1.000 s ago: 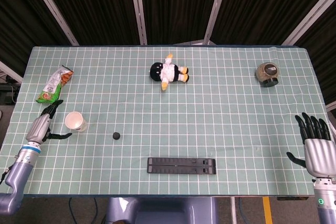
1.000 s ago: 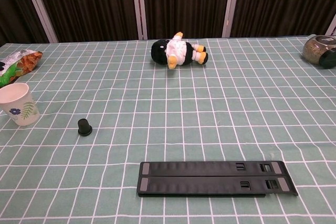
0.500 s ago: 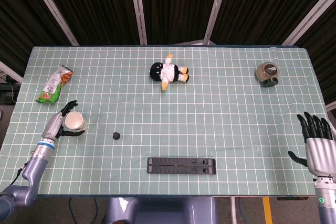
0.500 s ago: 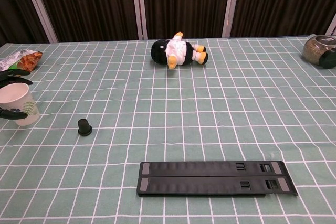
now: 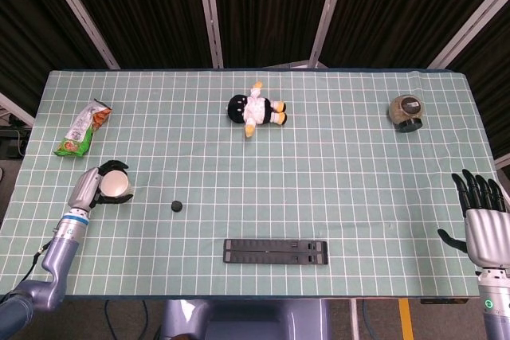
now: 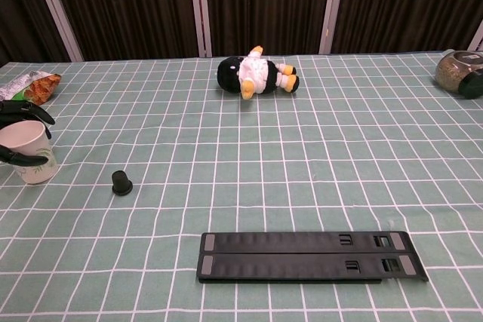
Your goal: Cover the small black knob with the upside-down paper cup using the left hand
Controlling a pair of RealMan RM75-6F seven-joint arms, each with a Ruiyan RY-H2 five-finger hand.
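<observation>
The white paper cup (image 5: 116, 184) (image 6: 29, 153) with a leaf print stands on the green checked cloth near the table's left edge. My left hand (image 5: 88, 189) (image 6: 16, 113) is wrapped around it from the left, dark fingers behind its top and the thumb across its front. The small black knob (image 5: 177, 206) (image 6: 121, 182) sits on the cloth a short way right of the cup, uncovered. My right hand (image 5: 480, 212) hovers at the table's right front corner with its fingers spread and nothing in it; the chest view does not show it.
A snack bag (image 5: 82, 128) (image 6: 29, 85) lies behind the cup. A plush penguin (image 5: 255, 109) (image 6: 255, 73) lies mid-table at the back, and a jar (image 5: 406, 112) (image 6: 462, 72) at the back right. A flat black bar (image 5: 276, 251) (image 6: 311, 256) lies near the front edge.
My left hand moved right from beside the cup and closed its fingers around it. The cup, knob and right hand stayed in place.
</observation>
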